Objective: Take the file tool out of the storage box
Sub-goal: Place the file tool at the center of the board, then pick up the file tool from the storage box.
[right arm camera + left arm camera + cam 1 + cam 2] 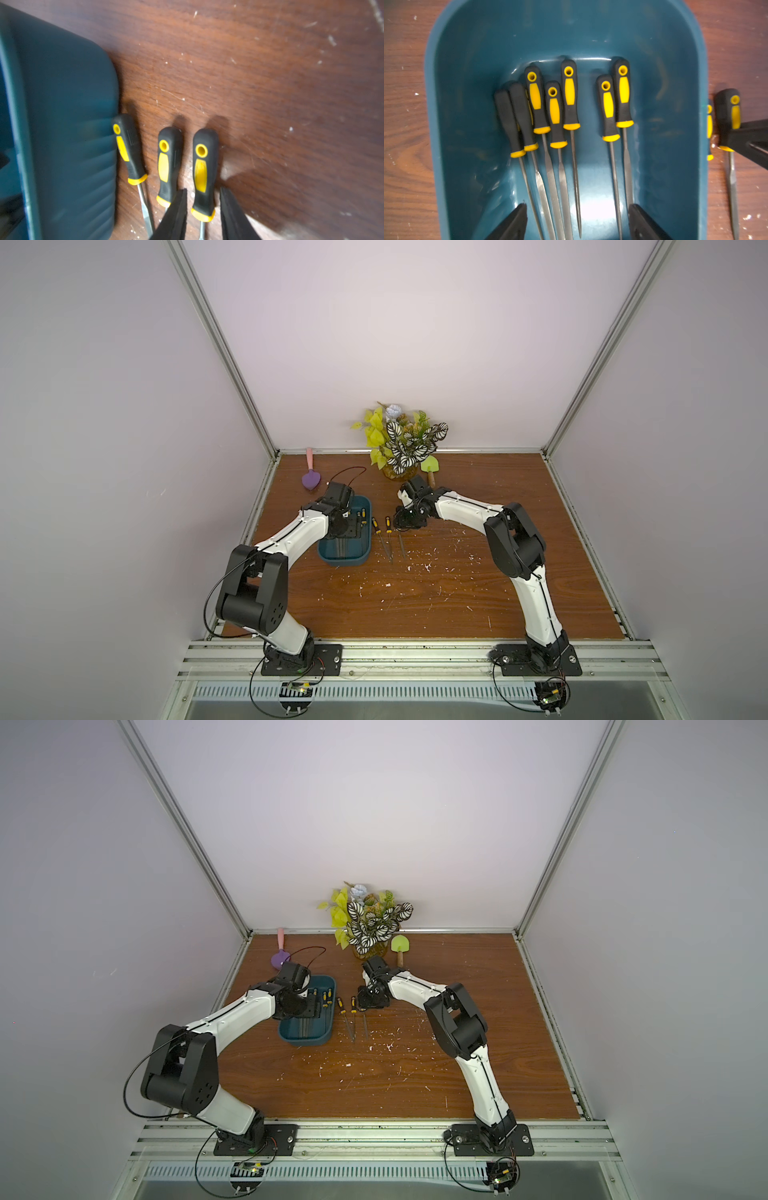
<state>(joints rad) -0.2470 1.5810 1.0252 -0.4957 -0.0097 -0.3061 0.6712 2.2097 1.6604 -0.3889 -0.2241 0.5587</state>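
The dark teal storage box (345,562) (305,1042) sits left of centre on the wooden table. Several file tools with black-and-yellow handles (569,95) lie side by side on the box floor (467,62). My left gripper (578,205) (349,537) hovers open over their steel blades, touching none. Three more files lie on the table just right of the box (62,104). My right gripper (203,189) (405,526) stands open astride the handle of the outermost file (204,164), with a thin gap on each side. The other two handles (375,526) (388,524) lie beside it.
A potted plant (401,443) stands at the back centre, with a green trowel (430,466) next to it. A purple heart-shaped spatula (311,480) lies at the back left. White flecks dot the table (415,593).
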